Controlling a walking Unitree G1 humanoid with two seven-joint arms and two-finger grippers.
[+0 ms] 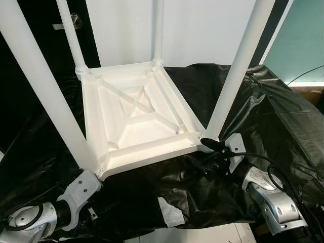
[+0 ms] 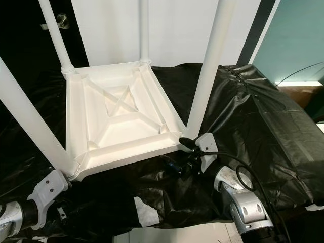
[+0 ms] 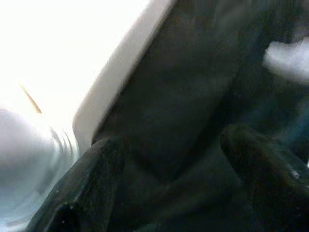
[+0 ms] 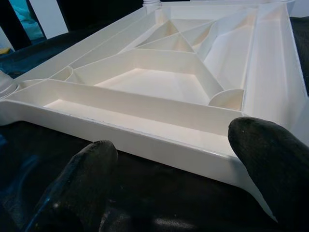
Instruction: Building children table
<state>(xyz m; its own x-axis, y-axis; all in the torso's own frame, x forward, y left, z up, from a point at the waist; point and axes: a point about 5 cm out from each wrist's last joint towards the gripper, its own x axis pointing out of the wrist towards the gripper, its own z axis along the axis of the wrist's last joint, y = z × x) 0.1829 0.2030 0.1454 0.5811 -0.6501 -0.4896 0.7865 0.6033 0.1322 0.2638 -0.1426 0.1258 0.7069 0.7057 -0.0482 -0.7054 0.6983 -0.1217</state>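
the right gripper (image 4: 164,169) sits with its two black fingers (image 4: 270,159) spread apart at the near rim of the upturned white table top (image 1: 136,116), one fingertip touching the rim's corner, nothing clasped between them. the left gripper (image 3: 169,179), fingers also parted, is just beside the opposite near corner, where a leg (image 1: 40,86) screws in. the table top lies ribbed side up on a black plastic sheet (image 1: 273,116), with four white legs rising from its corners. free sheet lies to the right of the top and along its near edge. a white wall (image 1: 202,25) stands behind and a dark door with a metal knob (image 1: 75,19) is at the far left. both silver arms reach forward low, the right arm (image 1: 268,197) bent inward.
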